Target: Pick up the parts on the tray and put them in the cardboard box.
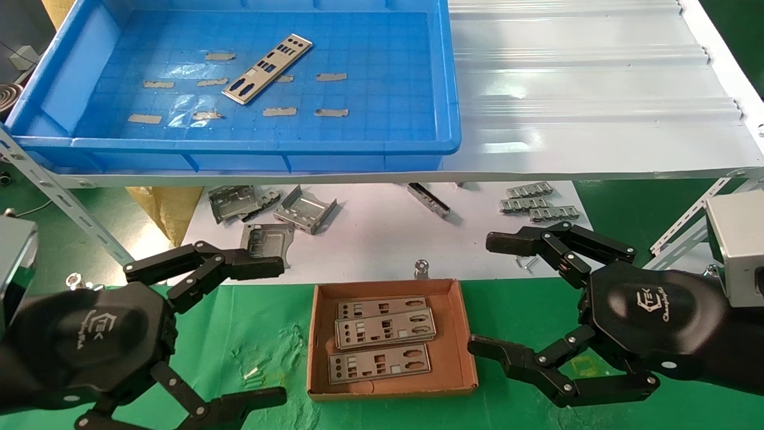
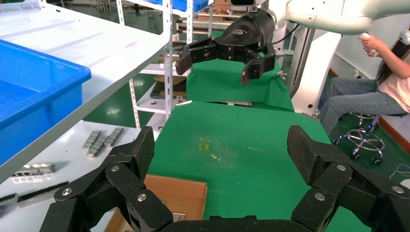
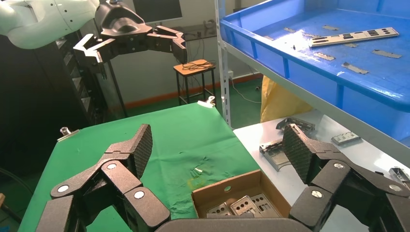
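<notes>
Head view gives us the count, left to right. At lower left the left gripper point(image 1: 248, 331) hangs over the green cloth point(image 1: 262, 352), fingers spread wide and holding nothing. At upper left sits one blue tray point(image 1: 450, 89), a shallow plastic bin with a grid floor and ten or so beige tape scraps point(image 1: 279, 111); one plate point(image 1: 268, 68), thin, silvery and punched with cut-outs, lies slantwise on its floor. The tray's far rim is cut off by the frame's top edge. Under the shelf we see a cluster of bent grey brackets point(image 1: 304, 210), their number hard to make out where they overlap. At lower centre the brown box point(image 1: 467, 358) holds three plates point(image 1: 385, 328), partly stacked. To the right lie three notched strips point(image 1: 537, 206). At lower right the right gripper point(image 1: 489, 295) hovers just beside the box, likewise wide and empty.
</notes>
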### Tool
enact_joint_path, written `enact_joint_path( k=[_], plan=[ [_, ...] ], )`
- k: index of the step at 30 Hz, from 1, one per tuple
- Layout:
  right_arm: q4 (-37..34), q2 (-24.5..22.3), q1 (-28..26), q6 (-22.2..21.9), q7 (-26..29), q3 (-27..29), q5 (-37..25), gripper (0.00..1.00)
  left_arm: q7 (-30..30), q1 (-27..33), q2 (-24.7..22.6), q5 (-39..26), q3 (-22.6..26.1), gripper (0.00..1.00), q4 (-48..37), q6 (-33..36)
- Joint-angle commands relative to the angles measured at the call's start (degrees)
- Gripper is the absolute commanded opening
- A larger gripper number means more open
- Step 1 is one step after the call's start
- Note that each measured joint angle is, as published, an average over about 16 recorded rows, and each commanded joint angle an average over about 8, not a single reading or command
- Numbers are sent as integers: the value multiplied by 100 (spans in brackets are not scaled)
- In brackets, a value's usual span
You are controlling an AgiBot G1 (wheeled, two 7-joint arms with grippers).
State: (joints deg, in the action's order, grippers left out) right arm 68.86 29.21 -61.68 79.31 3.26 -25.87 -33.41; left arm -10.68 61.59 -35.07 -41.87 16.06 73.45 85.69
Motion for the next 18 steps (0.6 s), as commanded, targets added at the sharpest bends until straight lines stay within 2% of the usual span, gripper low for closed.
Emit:
enact_joint_path(
  k=[1,7,18],
  plan=[
    [0,0,0,0,0,0,0,74,0,0,0,0,0,100,0,0],
    [0,0,0,0,0,0,0,0,0,0,0,0,0,100,0,0],
    [0,0,0,0,0,0,0,0,0,0,0,0,0,100,0,0]
  ],
)
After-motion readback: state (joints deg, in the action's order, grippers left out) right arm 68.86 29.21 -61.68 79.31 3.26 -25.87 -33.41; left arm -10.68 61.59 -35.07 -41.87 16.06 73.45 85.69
